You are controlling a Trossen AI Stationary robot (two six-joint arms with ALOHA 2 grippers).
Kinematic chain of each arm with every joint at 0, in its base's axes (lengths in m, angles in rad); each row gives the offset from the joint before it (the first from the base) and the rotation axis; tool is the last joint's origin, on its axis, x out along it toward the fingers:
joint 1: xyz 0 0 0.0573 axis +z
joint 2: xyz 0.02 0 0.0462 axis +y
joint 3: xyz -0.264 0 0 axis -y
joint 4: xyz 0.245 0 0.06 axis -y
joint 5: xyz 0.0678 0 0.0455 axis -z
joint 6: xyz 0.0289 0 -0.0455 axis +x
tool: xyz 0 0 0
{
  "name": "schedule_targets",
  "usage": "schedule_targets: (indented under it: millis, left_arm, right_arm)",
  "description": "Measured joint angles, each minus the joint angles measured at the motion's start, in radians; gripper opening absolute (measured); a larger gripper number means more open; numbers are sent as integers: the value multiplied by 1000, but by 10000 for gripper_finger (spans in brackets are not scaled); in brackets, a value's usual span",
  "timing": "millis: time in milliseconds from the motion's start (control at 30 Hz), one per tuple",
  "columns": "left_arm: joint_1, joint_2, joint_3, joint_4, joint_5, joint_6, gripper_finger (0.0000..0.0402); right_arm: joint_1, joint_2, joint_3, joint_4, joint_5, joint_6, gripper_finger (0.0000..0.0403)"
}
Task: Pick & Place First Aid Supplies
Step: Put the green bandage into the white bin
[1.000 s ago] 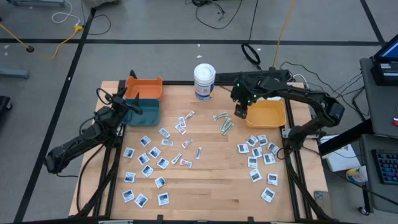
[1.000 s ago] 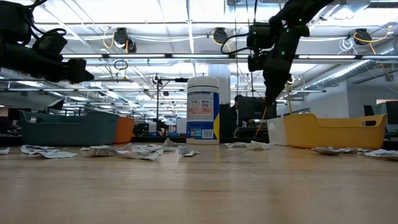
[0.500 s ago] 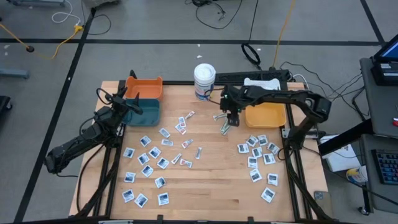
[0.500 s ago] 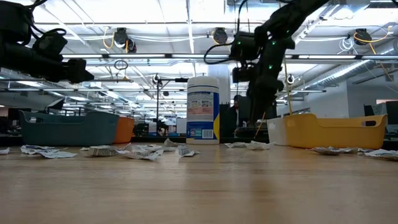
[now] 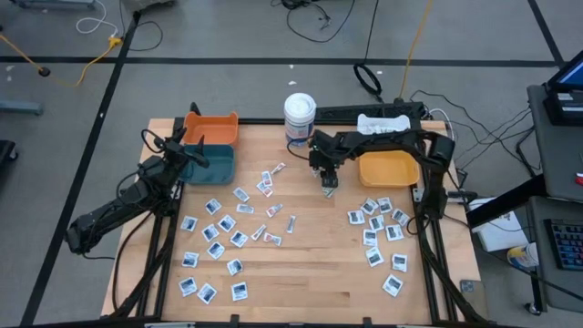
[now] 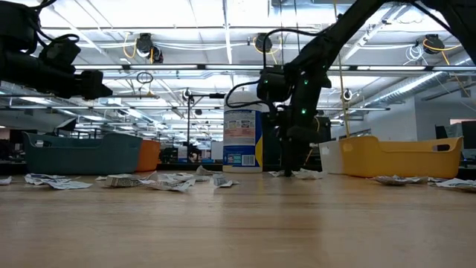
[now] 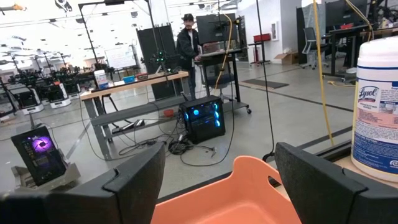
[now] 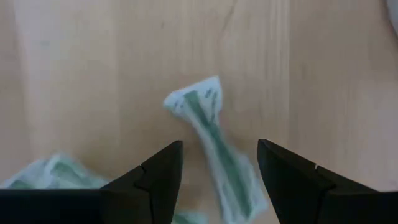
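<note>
**Right gripper lowered over the wrapped strips near the table's far edge**

From above, the right gripper [image 5: 326,176] is seen down among the narrow wrapped strips [image 5: 329,182], between the white tub [image 5: 299,118] and the yellow bin [image 5: 390,168]. Bare wood is left open on the near side of the strips, towards the table's middle. The square sachets [image 5: 215,239] are spread over the left half of the table [image 5: 301,273], and a second cluster [image 5: 380,232] lies close to the right edge. The left gripper [image 5: 192,155] is held above the teal bin [image 5: 214,164], beside the orange bin [image 5: 211,128] at the far left corner.

At table height, the right gripper [image 6: 288,160] is seen reaching almost to the tabletop, just in front of the tub [image 6: 242,140], with the yellow bin [image 6: 401,156] well apart from it. A wide strip of clear board lies along the near edge.

In the left wrist view, the left fingers [image 7: 134,180] are spread wide and nothing is held; the orange bin's rim [image 7: 249,180] lies between them.

In the right wrist view, the right fingers [image 8: 158,174] stand apart to either side of one strip [image 8: 214,146], which lies flat on the wood. No grip on it is seen.
</note>
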Motion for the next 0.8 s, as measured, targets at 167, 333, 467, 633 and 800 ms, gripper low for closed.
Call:
schedule_targets:
  millis: [167, 333, 467, 633, 800]
  left_arm:
    - [0, 0, 0, 0, 0, 0, 308]
    - [0, 0, 0, 0, 2, 0, 308]
    - [0, 0, 0, 0, 2, 0, 308]
    - [0, 0, 0, 0, 2, 0, 308]
    - [0, 0, 0, 0, 2, 0, 308]
  right_arm:
    - [0, 19, 14, -5, 6, -23, 175]
    - [2, 20, 11, -9, -7, -62, 99]
    - [8, 21, 11, -23, -11, -60, 23]
    - [21, 2, 8, -31, 23, 37, 12]
    - [25, -62, 7, -45, 53, 211, 4]
